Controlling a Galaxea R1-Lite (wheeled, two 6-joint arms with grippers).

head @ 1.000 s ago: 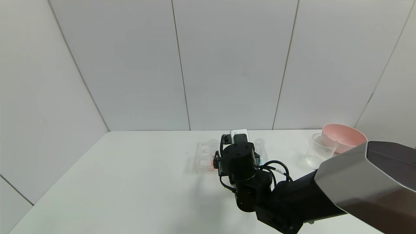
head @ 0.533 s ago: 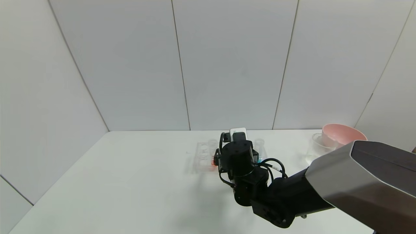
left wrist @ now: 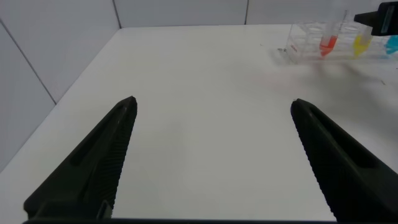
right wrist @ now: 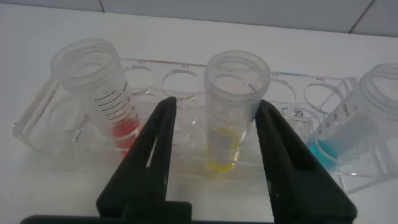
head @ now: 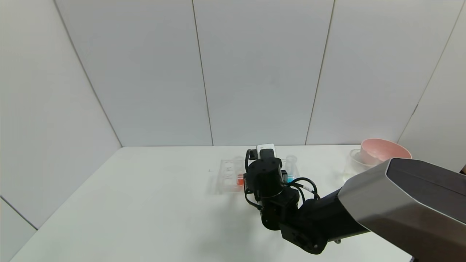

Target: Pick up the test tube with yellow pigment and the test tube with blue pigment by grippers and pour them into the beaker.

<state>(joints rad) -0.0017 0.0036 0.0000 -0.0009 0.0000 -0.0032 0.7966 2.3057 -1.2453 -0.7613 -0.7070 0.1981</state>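
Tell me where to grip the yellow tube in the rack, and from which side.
Grip the yellow tube on its bare upper wall, just below the rim, coming from the rack's front. It stands upright between the red and blue tubes, and the right gripper already straddles it there.

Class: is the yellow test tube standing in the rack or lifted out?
In the rack: the yellow test tube stands upright in its slot, between the right end effector's fingers.

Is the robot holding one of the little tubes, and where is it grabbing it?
The right hand has its fingers on both sides of the yellow tube, at its upper middle. The tube sits in the rack; a firm squeeze cannot be told.
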